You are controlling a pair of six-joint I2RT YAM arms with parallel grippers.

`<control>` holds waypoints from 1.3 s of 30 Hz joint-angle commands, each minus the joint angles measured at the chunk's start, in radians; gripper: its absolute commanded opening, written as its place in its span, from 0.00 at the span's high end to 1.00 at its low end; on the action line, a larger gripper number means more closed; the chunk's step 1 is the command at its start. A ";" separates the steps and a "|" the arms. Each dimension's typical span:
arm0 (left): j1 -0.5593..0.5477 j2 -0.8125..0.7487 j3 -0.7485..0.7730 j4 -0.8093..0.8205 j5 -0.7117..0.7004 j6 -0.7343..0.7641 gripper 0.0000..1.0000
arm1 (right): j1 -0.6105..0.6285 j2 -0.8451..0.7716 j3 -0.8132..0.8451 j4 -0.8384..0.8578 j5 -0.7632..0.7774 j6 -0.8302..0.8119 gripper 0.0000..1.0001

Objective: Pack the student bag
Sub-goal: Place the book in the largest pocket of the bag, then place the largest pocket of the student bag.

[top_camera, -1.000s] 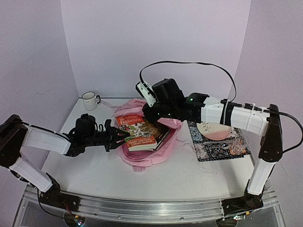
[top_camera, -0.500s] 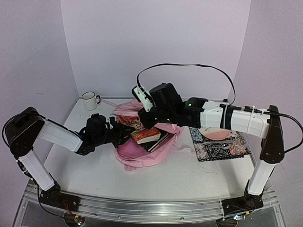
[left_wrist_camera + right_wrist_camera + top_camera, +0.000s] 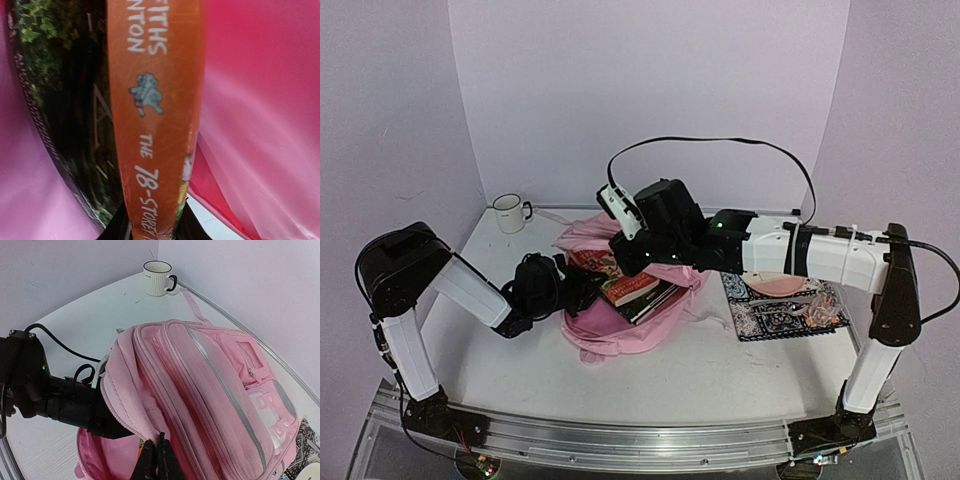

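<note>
Nearest, on the white table [image 3: 720, 372], the student bag [image 3: 620, 335]: big, pink and soft, lying flat in the middle, mouth wide open toward the left arm.

Inside that mouth, the left gripper [image 3: 152, 232], clamped tight on a book [image 3: 632, 288] by its orange spine, one dark finger on each side. White words along the spine: "THE 78-STOREY", then cut off at the edge. Higher up, the ends of two names: "ITHS" and "NTON". Between the names and the title, a little grey-blue animal. Just beside the spine, a dark green leafy cover. Pink cloth all around. Book partly in the bag, partly sticking out, tilted.

A bit farther, the right gripper [image 3: 157, 460], fingers squeezed together on the pink rim of the bag's mouth.

On the bag's front, a clear pocket [image 3: 262, 407] and white trim.

To the right of the bag, a black-and-white patterned mat [image 3: 760, 322] with a pink and white plate [image 3: 775, 283] on it. Next to the plate, something small and see-through [image 3: 817, 312], too blurry to name.

Far back in the left corner, a white mug [image 3: 508, 212] with thin stripes and a black handle, upright, well apart from the bag.
</note>
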 commanded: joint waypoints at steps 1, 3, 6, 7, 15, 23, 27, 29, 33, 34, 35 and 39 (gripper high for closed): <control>-0.010 -0.008 0.012 0.125 -0.103 0.071 0.61 | 0.021 -0.039 0.015 0.112 0.005 0.018 1.00; -0.014 -0.019 0.010 0.100 -0.141 0.104 0.52 | 0.021 -0.036 0.013 0.112 0.013 0.017 1.00; -0.033 -0.031 0.047 -0.005 -0.172 0.184 0.46 | 0.021 -0.030 0.009 0.112 0.015 0.019 1.00; -0.045 -0.031 0.061 -0.030 -0.190 0.209 0.44 | 0.022 -0.029 0.007 0.112 0.014 0.021 1.00; -0.122 -0.058 0.147 -0.233 -0.284 0.363 0.39 | 0.021 -0.030 -0.009 0.111 0.022 0.024 1.00; -0.184 -0.089 0.254 -0.528 -0.390 0.513 0.31 | 0.021 -0.034 -0.014 0.111 0.030 0.026 1.00; -0.209 -0.106 0.323 -0.726 -0.478 0.550 0.28 | 0.021 -0.037 -0.016 0.110 0.031 0.024 1.00; -0.215 -0.122 0.333 -0.782 -0.501 0.559 0.26 | 0.021 -0.035 -0.016 0.110 0.032 0.024 1.00; -0.219 -0.202 0.279 -0.810 -0.497 0.541 0.23 | 0.022 -0.030 -0.019 0.110 0.023 0.028 1.00; -0.220 -0.231 0.251 -0.810 -0.491 0.535 0.22 | 0.021 -0.030 -0.021 0.108 0.020 0.029 1.00; -0.221 -0.262 0.223 -0.811 -0.485 0.527 0.21 | 0.021 -0.030 -0.026 0.106 0.017 0.030 1.00; -0.221 -0.423 0.115 -0.829 -0.469 0.485 0.20 | 0.022 -0.032 -0.060 0.095 -0.005 0.041 1.00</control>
